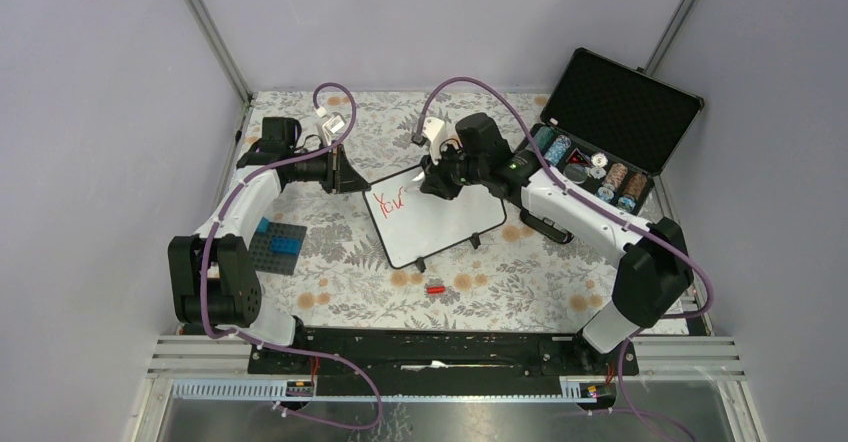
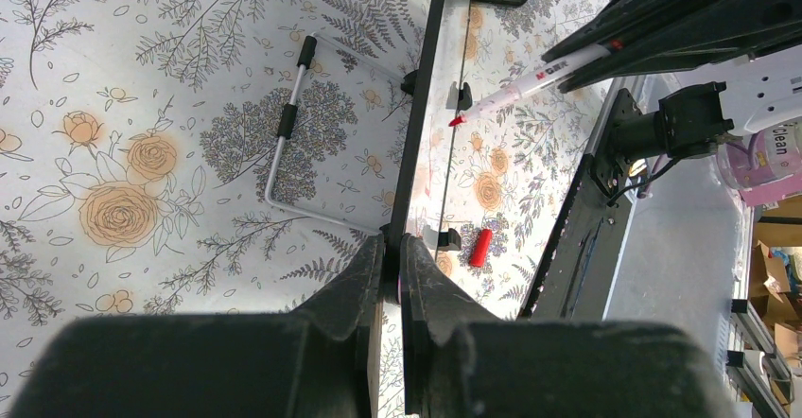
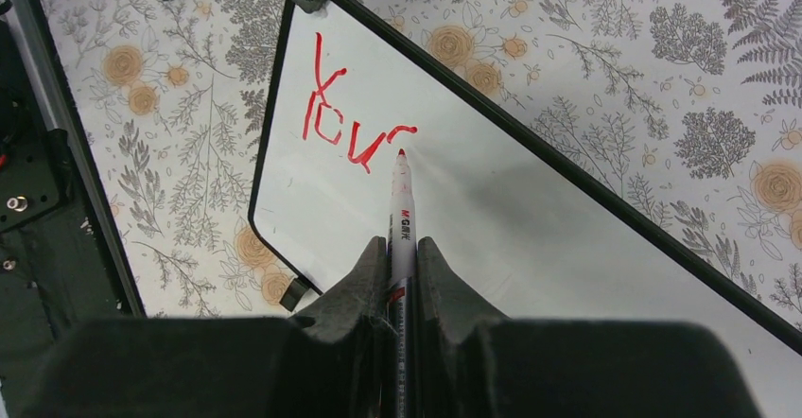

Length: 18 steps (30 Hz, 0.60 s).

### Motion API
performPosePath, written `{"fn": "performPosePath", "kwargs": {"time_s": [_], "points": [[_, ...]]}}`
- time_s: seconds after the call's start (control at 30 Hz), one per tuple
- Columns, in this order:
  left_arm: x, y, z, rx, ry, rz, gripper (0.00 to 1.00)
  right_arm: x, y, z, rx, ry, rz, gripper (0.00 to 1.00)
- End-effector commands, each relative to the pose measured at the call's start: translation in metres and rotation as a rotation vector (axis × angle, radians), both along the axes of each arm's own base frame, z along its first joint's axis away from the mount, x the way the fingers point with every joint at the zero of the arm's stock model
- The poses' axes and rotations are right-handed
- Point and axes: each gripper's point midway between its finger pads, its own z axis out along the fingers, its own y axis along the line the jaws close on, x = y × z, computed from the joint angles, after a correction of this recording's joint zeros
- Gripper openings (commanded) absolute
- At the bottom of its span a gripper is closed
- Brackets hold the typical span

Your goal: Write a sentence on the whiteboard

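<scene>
The whiteboard (image 1: 445, 227) lies tilted on the floral cloth in mid-table. The sentence (image 1: 390, 200) shows at the board's left end as red strokes reading roughly "You" plus one short hooked stroke (image 3: 345, 120). My left gripper (image 1: 355, 184) is shut on the whiteboard's far-left corner, and in the left wrist view the board's black rim (image 2: 416, 125) runs edge-on between its fingers (image 2: 392, 248). My right gripper (image 3: 402, 246) is shut on a white marker (image 3: 401, 205). The marker's red tip hovers over the whiteboard (image 3: 530, 210) just below the last stroke.
A red marker cap (image 1: 435, 288) lies in front of the board. An open black case (image 1: 610, 127) with round spools stands at the back right. A blue-and-black brick plate (image 1: 278, 245) lies at the left. A wire stand (image 2: 284, 134) is attached to the board's back.
</scene>
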Motion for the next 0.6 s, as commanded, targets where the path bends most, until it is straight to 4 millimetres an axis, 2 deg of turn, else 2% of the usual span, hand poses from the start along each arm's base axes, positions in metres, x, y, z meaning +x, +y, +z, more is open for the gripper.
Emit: {"fn": "performPosePath", "kwargs": {"time_s": [0.0,0.23,0.57], "points": [[-0.003,-0.003,0.004,0.018,-0.026,-0.013,0.00,0.009,0.003,0.000,-0.011,-0.035,-0.007,0.00],[-0.004,-0.003,0.003,0.018,-0.025,-0.012,0.00,0.011,0.001,-0.009,-0.033,-0.028,-0.015,0.00],[-0.004,-0.003,0.002,0.020,-0.023,-0.012,0.00,0.001,-0.008,-0.025,-0.062,-0.008,-0.018,0.00]]}}
